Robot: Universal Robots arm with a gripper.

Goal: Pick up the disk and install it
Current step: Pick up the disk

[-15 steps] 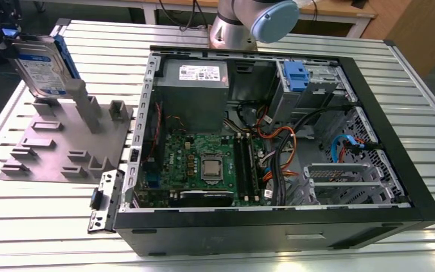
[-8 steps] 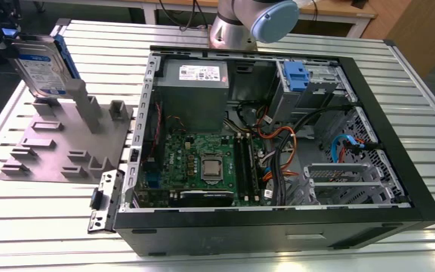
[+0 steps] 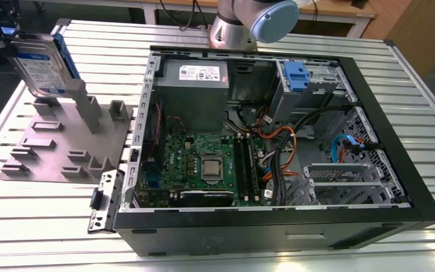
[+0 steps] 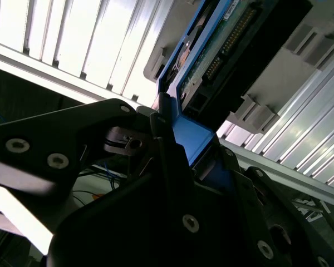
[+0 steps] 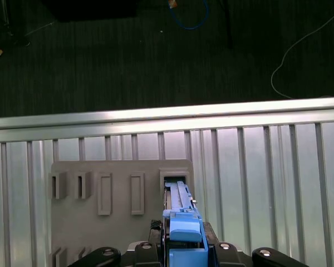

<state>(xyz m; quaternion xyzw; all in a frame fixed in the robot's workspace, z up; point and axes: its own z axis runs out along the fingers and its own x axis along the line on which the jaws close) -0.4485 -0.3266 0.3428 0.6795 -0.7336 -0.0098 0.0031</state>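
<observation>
Flat disk (image 3: 40,62) w/ blue plastic rails (image 3: 68,54)

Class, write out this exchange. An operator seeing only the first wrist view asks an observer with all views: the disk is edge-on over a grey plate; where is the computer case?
Observer: The open computer case lies beside the grey plate, on the exterior view's right.
Operator: Which disk face shows there?
Observer: The disk stands on end, its white-and-blue label towards that camera.
Operator: Any bay visible?
Observer: A silver drive cage with a blue latch sits inside the case.
</observation>
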